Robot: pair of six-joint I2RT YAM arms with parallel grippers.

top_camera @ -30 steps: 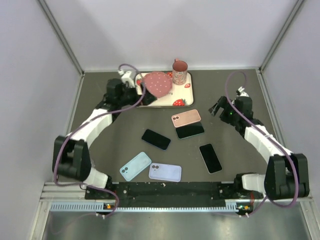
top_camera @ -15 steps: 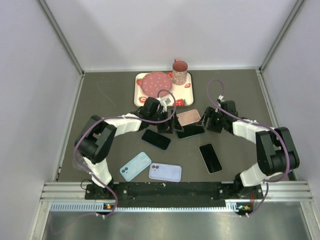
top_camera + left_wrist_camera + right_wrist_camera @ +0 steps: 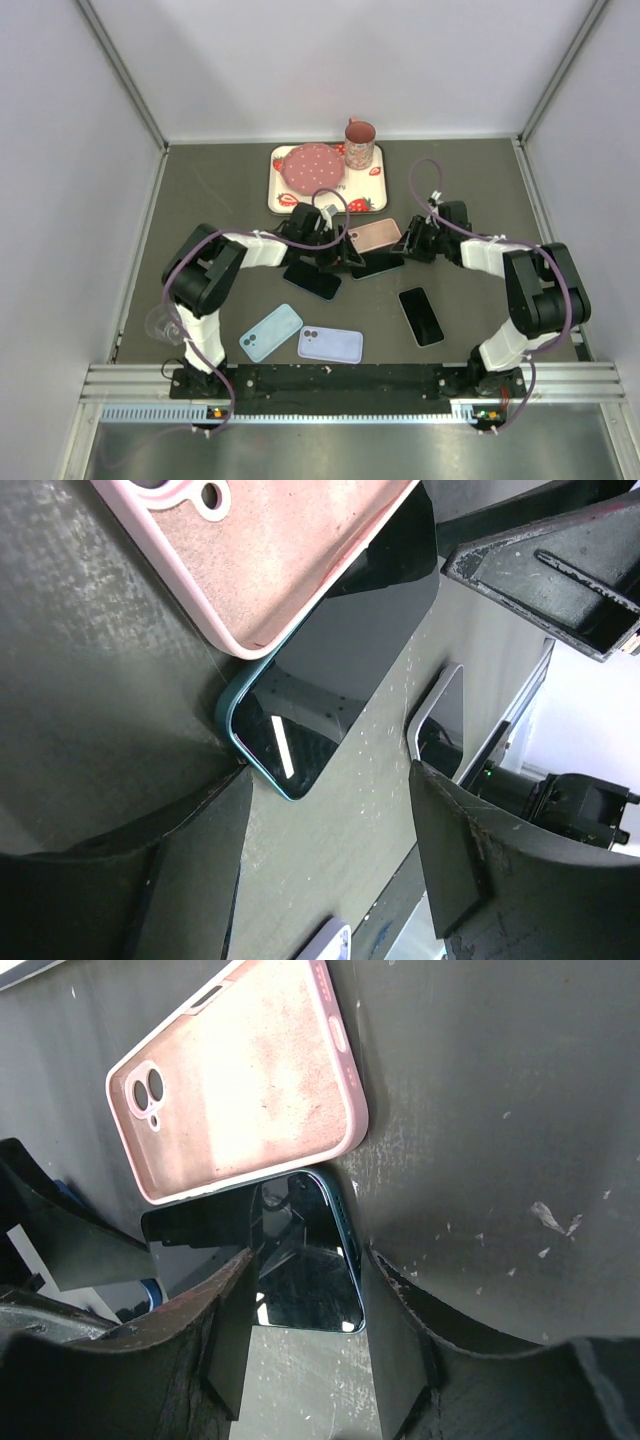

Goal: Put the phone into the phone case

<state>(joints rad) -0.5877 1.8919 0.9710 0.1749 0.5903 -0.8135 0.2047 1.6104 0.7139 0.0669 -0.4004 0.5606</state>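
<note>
Saw most of the teal-edged phone (image 3: 300, 1295), at most one long edge tucked under the pink case (image 3: 240, 1090); could not judge contact with the right gripper (image 3: 305, 1255).

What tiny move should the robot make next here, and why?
Probably close the left gripper and right gripper onto the dark phone: each straddles one end, jaws open, and the pink case lies over part of it, so it needs freeing first.

tray (image 3: 372, 188) far centre, strawberry print | pink dotted disc (image 3: 312, 167) on tray | mug (image 3: 360, 145) upright, tray's far-right corner | blue case (image 3: 270, 333) just beside lilac case (image 3: 330, 344), near edge | left dark phone (image 3: 315, 283) mid-table | right dark phone (image 3: 421, 316) apart, right
</note>
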